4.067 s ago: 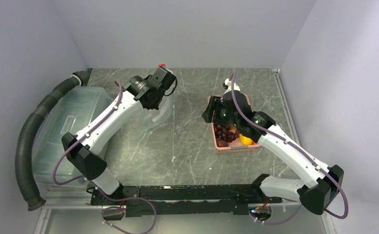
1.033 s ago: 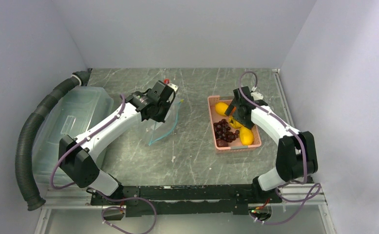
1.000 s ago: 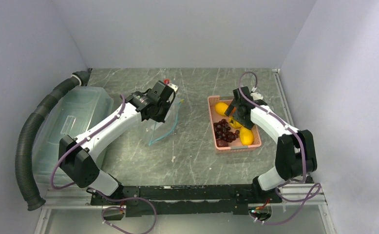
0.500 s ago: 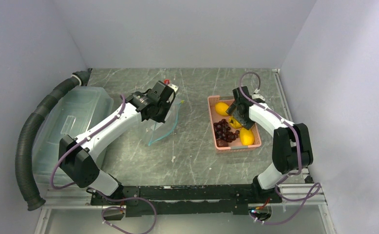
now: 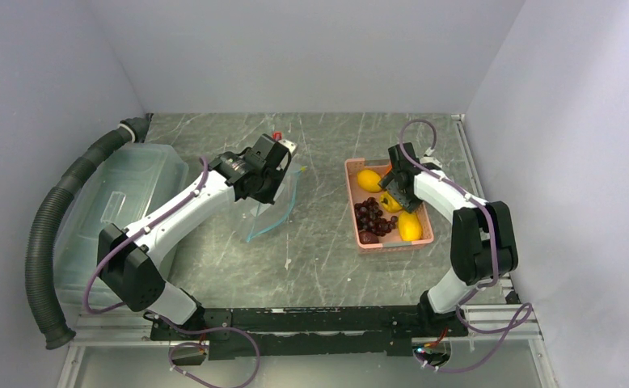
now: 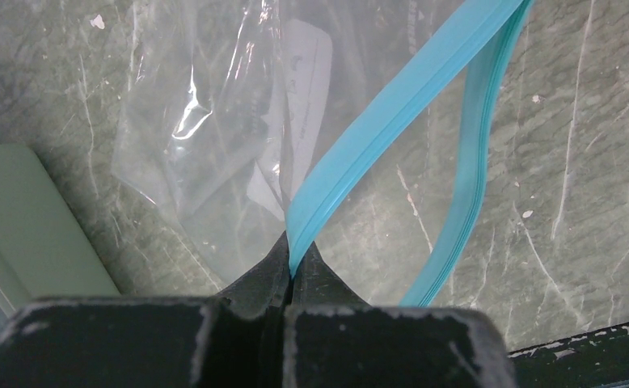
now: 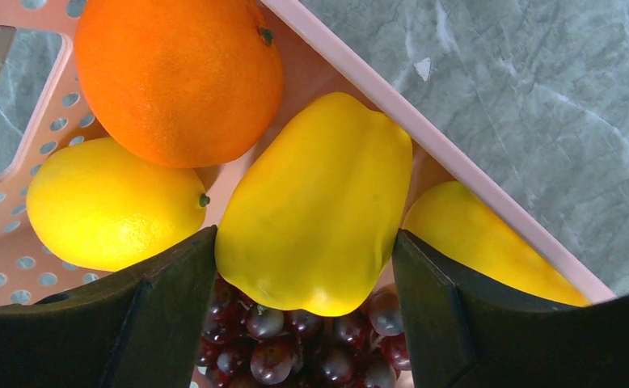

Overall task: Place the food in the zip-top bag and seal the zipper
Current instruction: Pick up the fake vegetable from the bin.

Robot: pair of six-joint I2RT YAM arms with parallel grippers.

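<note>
The clear zip-top bag [image 5: 269,212] hangs open over the table, its teal zipper [image 6: 376,121] pinched by my shut left gripper [image 6: 293,267]; the other lip of the mouth [image 6: 465,162] sags free. The food lies in the pink basket [image 5: 350,212]: an orange ball [image 7: 178,77], a lemon [image 7: 113,206], a yellow bell pepper [image 7: 319,194], an oblong yellow fruit [image 7: 473,242] and purple grapes [image 7: 295,347]. My right gripper [image 7: 305,242] reaches down into the basket, open, one finger close against each side of the pepper, which lies beside the grapes.
A large translucent lidded bin [image 5: 113,210] stands at the left with a black corrugated hose [image 5: 48,234] curling round it. Grey walls close the back and both sides. The basket's rim [image 7: 449,137] runs just past the pepper.
The right gripper has sunk lower into the basket and its fingers now stand wider apart, around the bell pepper. The left arm holds the bag's strip as before.
</note>
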